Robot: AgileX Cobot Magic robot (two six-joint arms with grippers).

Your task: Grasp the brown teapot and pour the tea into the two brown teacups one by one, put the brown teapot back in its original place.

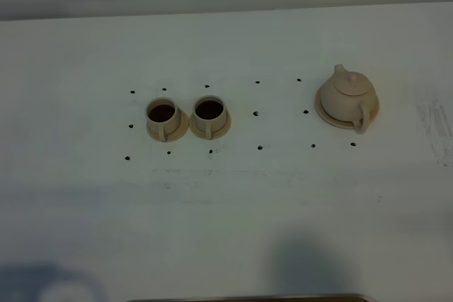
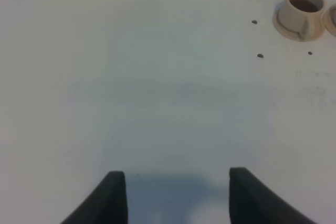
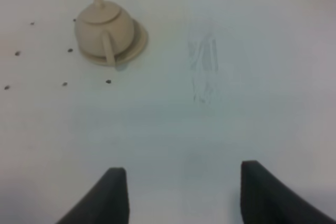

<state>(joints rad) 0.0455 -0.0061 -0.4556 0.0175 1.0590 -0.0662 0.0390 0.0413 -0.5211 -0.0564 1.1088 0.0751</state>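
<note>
The brown teapot (image 1: 347,96) sits upright on its wide saucer (image 1: 323,114) at the right of the white table; it also shows in the right wrist view (image 3: 103,30) on the saucer (image 3: 137,40). The two brown teacups (image 1: 161,116) (image 1: 209,113) stand side by side on small saucers left of centre, both holding dark tea. One cup (image 2: 300,8) shows in the left wrist view. My left gripper (image 2: 177,195) is open and empty, far from the cups. My right gripper (image 3: 179,195) is open and empty, well away from the teapot. Neither gripper shows in the high view.
Small black dots (image 1: 256,113) mark the table around the cups and teapot. Faint scuff marks (image 1: 433,122) lie at the table's right edge. A dark edge (image 1: 248,298) runs along the front of the high view.
</note>
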